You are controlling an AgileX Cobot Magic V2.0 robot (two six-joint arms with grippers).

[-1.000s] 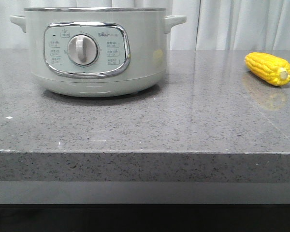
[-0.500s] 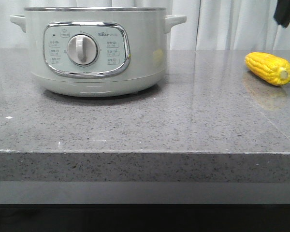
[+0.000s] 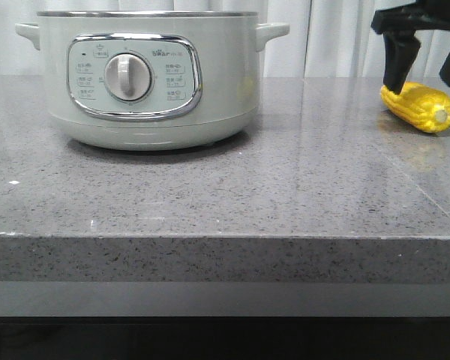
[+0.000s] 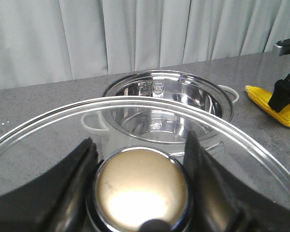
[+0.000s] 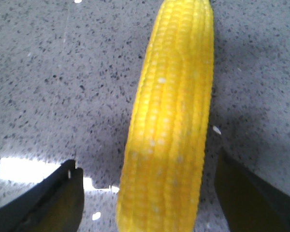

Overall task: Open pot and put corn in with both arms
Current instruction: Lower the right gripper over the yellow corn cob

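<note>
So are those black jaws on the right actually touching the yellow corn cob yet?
Apart. The right wrist view shows the yellow corn cob lying between the right gripper's open jaws, with grey speckled countertop visible on either side.

Grey speckled stone countertop (image 3: 210, 195) filled the middle of the front view, its thick front edge crossing the lower frame; pale pleated curtains (image 3: 337, 37) hung along the top.

Pot (image 3: 146, 79) uncovered, steel bowl bare; yellow corn (image 3: 420, 106) flat on counter, well right.
</note>
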